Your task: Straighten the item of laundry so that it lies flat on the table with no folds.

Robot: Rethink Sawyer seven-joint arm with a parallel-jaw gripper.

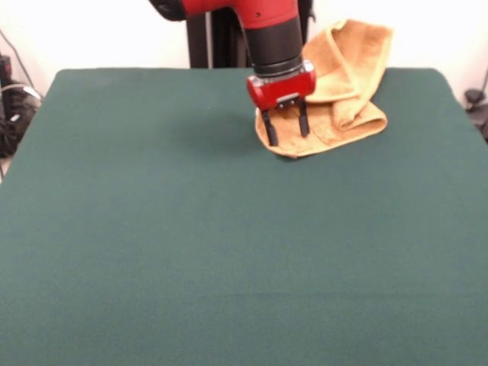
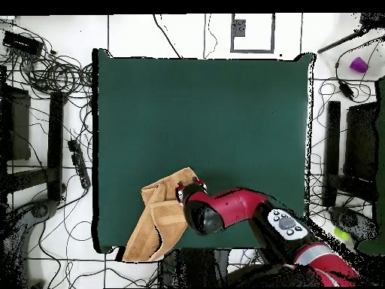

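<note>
The orange-yellow towel lies bunched and folded at the table's far right part in the front view, one end hanging over the far edge. In the overhead view it sits at the bottom left of the green table, spilling over the table's bottom edge. My gripper hangs from the red arm over the towel's near left corner, its two black fingers apart, tips at or just above the cloth. It holds nothing that I can see. In the overhead view the gripper's head covers the towel's right edge.
The green table stretches wide in front of and left of the towel. The arm's pedestal stands behind the far edge. Cables and equipment lie on the floor around the table.
</note>
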